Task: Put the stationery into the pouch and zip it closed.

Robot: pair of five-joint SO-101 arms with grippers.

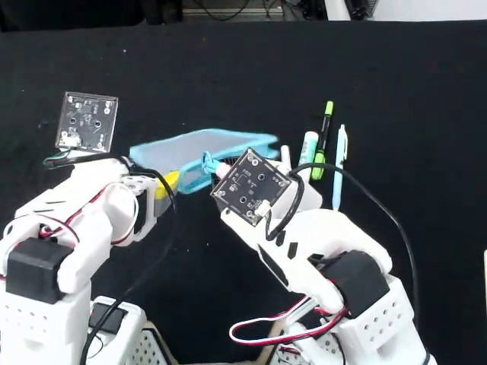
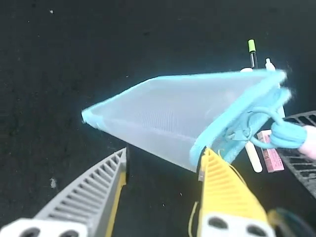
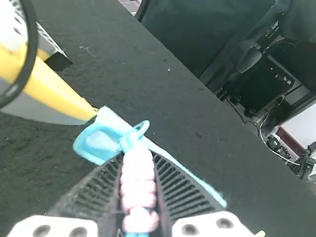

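pull tab (image 3: 137,170) is clamped tight in right jaws, left jaws gape with the yellow one against the pouch (image 1: 202,148) corner above the worktop (image 1: 228,68), pens (image 1: 323,144) just beside it; i'd tug straight along the zip, corner pinned.

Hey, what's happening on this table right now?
Two robot arms are working on a blue pouch. The right gripper is shut on its pink zipper pull, while the open left gripper has its yellow finger at the pouch's end. The pens lie on the table beside it, not yet inside.
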